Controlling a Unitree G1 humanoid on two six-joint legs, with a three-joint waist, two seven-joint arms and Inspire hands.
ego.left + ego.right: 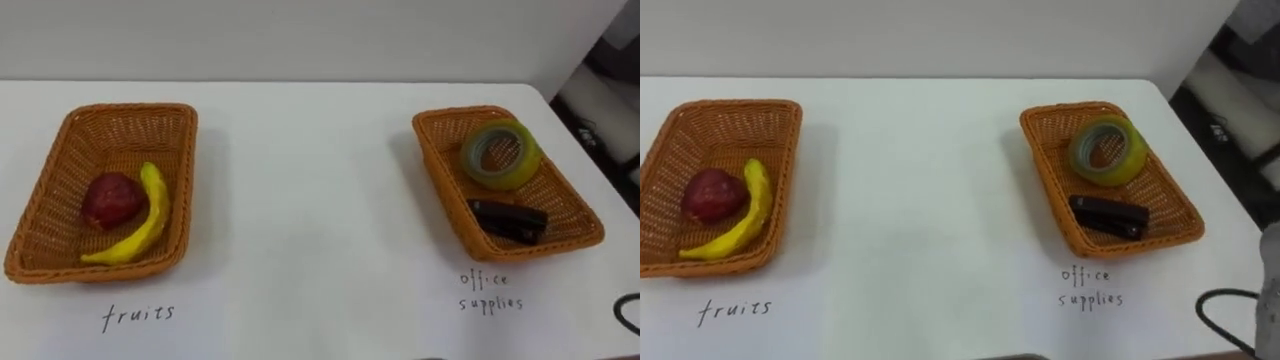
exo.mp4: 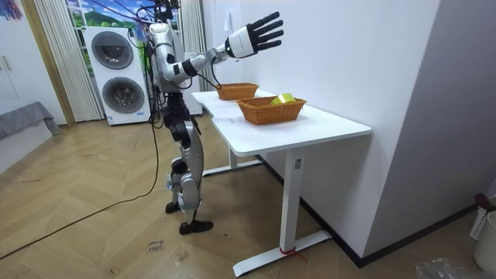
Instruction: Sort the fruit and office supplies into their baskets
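Two wicker baskets stand on the white table (image 1: 320, 200). In the left basket (image 1: 120, 110) a dark red fruit (image 1: 110, 200) lies beside a yellow banana (image 1: 150, 215). The right basket (image 1: 440, 170) holds a yellow-green roll of tape (image 1: 500, 153) and a black stapler (image 1: 508, 218). In the room view I stand at the table's long side with my right hand (image 2: 252, 36) raised high above the table, open, its fingers spread and holding nothing.
A handwritten label (image 1: 138, 316) sits on the table before each basket. The table's right edge (image 1: 590, 130) drops off beside the right basket, and a wall runs behind the table. Stacked washing machines (image 2: 120, 74) stand behind me.
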